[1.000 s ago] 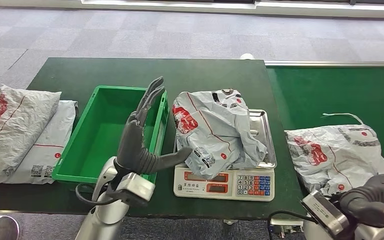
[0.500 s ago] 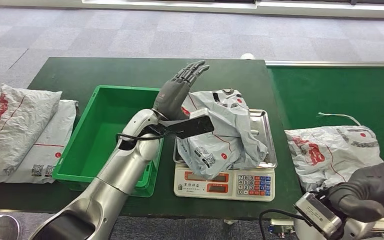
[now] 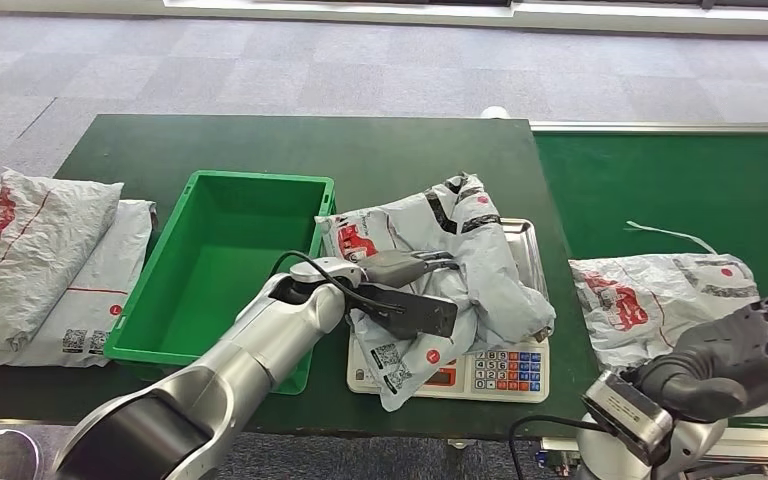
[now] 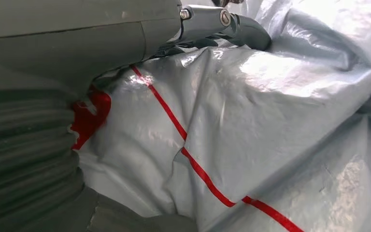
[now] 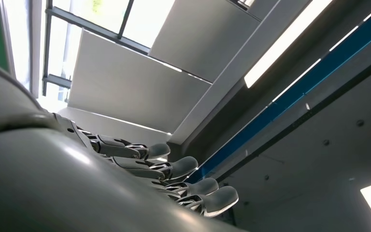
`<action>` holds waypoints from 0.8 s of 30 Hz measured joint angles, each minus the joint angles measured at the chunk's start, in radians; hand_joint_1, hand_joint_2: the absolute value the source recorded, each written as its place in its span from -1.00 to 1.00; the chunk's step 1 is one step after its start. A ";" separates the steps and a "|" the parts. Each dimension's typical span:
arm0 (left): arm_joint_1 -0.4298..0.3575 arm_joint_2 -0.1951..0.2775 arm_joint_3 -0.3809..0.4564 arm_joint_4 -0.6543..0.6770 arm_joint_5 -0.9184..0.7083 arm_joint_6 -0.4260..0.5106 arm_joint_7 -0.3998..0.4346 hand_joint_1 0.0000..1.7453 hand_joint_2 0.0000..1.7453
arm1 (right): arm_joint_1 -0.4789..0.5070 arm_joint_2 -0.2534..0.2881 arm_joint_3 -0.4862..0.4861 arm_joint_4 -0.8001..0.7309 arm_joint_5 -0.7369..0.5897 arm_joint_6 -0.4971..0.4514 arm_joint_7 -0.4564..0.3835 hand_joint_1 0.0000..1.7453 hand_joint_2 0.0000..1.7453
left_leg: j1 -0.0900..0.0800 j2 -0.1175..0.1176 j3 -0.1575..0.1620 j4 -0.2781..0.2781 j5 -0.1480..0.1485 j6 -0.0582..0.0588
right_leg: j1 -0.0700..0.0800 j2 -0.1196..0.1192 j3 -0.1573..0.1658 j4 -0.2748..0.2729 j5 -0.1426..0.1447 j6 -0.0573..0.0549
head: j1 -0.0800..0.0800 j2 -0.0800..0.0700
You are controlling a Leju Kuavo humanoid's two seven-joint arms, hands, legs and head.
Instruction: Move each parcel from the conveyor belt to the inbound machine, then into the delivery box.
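The left hand (image 3: 400, 270) presses into the soft grey parcel (image 3: 460, 265) on the scale (image 3: 490, 372). Its slippery film likely sags; bunching a fold should hold best. The right hand (image 3: 735, 360) hangs empty, fingers apart.

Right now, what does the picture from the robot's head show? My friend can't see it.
The left robot hand presses into a crumpled grey parcel on a scale, beside an empty green box. Another parcel lies on the green belt to the right, and two more lie at the table's far left.
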 joint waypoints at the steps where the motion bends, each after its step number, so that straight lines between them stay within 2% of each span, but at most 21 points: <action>1: -0.001 -0.002 -0.006 0.009 -0.002 -0.014 0.001 -1.00 1.00 | 0.000 0.000 0.000 0.001 0.000 0.000 0.000 -1.00 -1.00 | 0.000 0.000 0.000 0.000 0.000 0.000 | 0.000 0.000 0.000 0.000 0.000 0.000 | 0.000 0.000; 6: -0.005 -0.010 -0.030 0.035 -0.011 -0.044 0.001 -1.00 1.00 | 0.000 0.000 0.000 0.001 -0.004 0.000 -0.002 -1.00 -1.00 | 0.000 0.000 0.000 0.000 0.000 0.000 | 0.000 0.000 0.000 0.000 0.000 0.000 | 0.000 0.000; 10: -0.009 -0.013 -0.038 0.047 -0.013 -0.044 -0.001 1.00 1.00 | 0.000 0.000 0.000 0.001 -0.005 0.000 -0.002 -1.00 -1.00 | 0.000 0.000 0.000 0.000 0.000 0.000 | 0.000 0.000 0.001 0.000 0.000 0.000 | 0.000 0.000; 14: -0.009 -0.015 -0.041 0.053 0.003 -0.004 -0.014 1.00 1.00 | 0.000 0.000 -0.001 0.001 0.017 0.000 0.015 -1.00 -1.00 | 0.000 0.000 0.000 0.000 0.000 0.000 | 0.000 0.000 0.001 0.000 0.000 0.000 | 0.000 0.000; 21: -0.010 -0.011 -0.036 0.047 0.091 0.173 -0.049 1.00 1.00 | 0.002 0.000 -0.002 -0.008 0.068 0.000 0.064 -1.00 -1.00 | 0.000 0.000 0.000 0.000 0.000 0.000 | 0.000 0.000 0.000 0.000 0.000 0.000 | 0.000 0.000; 24: -0.015 -0.003 -0.019 0.032 0.139 0.216 -0.073 1.00 1.00 | 0.003 0.000 -0.004 -0.008 0.072 0.000 0.068 -1.00 -1.00 | 0.000 0.000 0.000 0.000 0.000 0.000 | 0.000 0.000 0.000 0.000 0.000 0.000 | 0.000 0.000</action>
